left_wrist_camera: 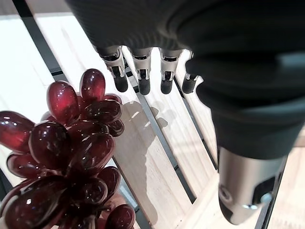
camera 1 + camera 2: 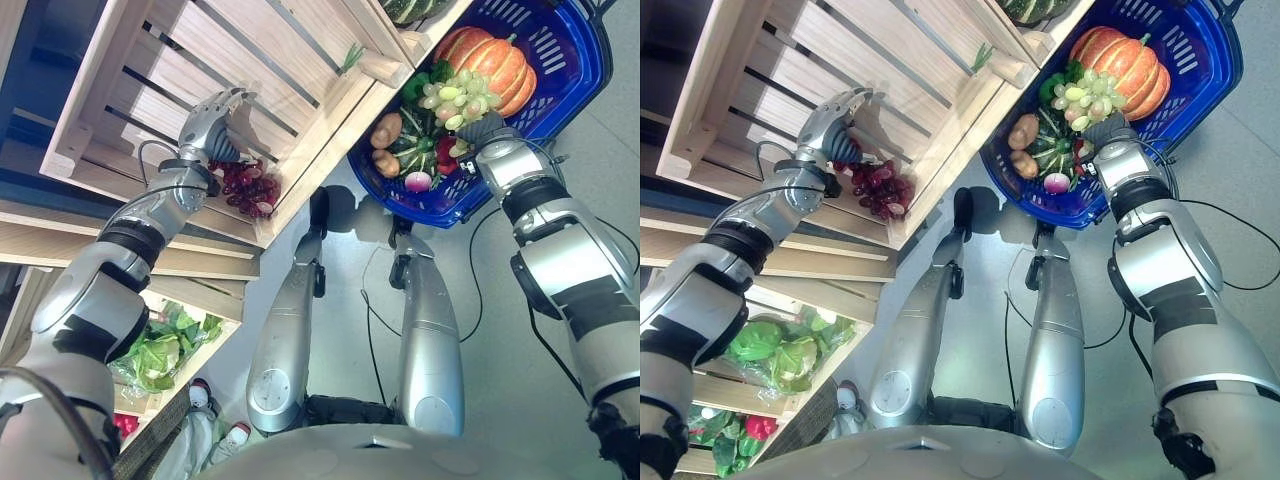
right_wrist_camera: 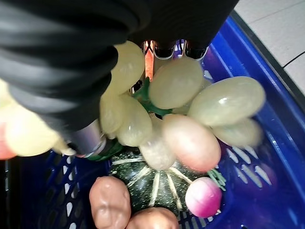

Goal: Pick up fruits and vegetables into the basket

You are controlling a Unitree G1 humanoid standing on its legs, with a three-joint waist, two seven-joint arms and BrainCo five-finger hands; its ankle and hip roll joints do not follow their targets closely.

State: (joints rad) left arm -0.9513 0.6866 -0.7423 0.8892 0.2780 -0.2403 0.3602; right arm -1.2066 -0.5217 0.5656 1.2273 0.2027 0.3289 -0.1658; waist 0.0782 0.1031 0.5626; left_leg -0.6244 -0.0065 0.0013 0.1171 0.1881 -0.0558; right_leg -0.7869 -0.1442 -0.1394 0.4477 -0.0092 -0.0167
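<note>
Here the left robot hand (image 2: 208,125) hangs over the red grapes (image 2: 248,188) in the wooden crate (image 2: 270,60), fingers straight and spread, holding nothing. Grapes lie near the crate's front edge; a loose grab could shed berries or roll the bunch out. At right, the right robot hand (image 2: 478,128) lets go of green grapes (image 2: 452,95) in the blue basket (image 2: 580,60), already full, so they may slide off the pumpkin (image 2: 495,62).
</note>
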